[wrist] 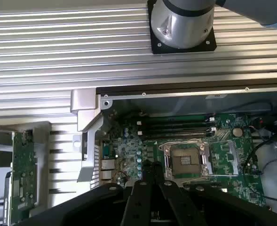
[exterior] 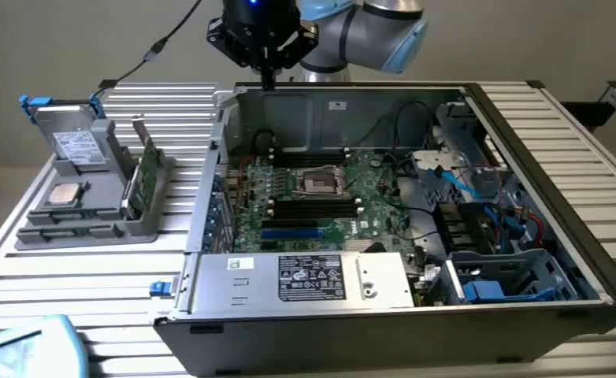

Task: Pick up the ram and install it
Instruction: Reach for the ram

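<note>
- Chiefly, position: the ram, a long, thin green circuit-board stick, stood on edge in a grey moulded plastic holder on the desk. It was outside the case, well apart from the hand, toward the exterior view's left of it and nearer that camera.
- Long axis of the ram: ran from the holder's near end to its far end, roughly along the case's side wall. This was crosswise to the black memory slots, which ran across the board from the exterior view's left to its right.
- Hand: black, with slim fingers clenched together and grasping nothing. It hung above the rear wall of the case, on the rig's one arm, which was grey with pale blue joint caps.
- Case: black sheet-steel computer tower, laid on its side with the side panel off.
- Motherboard: green, matte, crowded with small parts, with a bare square processor socket in a silver frame.
- Neighbour of the ram: a second green card with a bright metal bracket stood close beside it; the two boards were hard to tell apart.
- Also in the holder: a square silver processor chip and a boxy grey drive with a white label.
- Desk: ribbed aluminium slats with a dull sheen.
</note>
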`<state>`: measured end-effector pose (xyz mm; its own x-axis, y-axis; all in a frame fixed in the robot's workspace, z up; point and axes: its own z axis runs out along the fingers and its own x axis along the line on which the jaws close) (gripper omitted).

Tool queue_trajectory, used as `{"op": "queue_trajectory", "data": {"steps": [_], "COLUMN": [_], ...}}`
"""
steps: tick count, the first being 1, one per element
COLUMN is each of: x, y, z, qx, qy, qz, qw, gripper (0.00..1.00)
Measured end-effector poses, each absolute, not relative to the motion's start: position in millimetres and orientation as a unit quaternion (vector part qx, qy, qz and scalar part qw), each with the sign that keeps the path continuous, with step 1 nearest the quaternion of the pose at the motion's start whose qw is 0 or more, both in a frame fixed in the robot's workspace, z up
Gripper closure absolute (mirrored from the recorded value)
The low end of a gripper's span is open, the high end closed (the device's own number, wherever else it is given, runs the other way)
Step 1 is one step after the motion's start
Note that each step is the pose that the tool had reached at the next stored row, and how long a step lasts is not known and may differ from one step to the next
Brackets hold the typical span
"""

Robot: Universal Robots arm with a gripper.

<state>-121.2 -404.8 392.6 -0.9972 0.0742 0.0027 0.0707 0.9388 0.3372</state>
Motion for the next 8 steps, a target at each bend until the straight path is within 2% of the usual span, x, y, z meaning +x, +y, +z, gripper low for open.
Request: {"op": "queue_trajectory", "data": {"steps": [8], "x": [-121.2], "y": [-405.4], "z": [392.6], "qx": [0.037], "qy": [0.982], "qz": [0.186], "qw": [0.005], "gripper": [0.89]}}
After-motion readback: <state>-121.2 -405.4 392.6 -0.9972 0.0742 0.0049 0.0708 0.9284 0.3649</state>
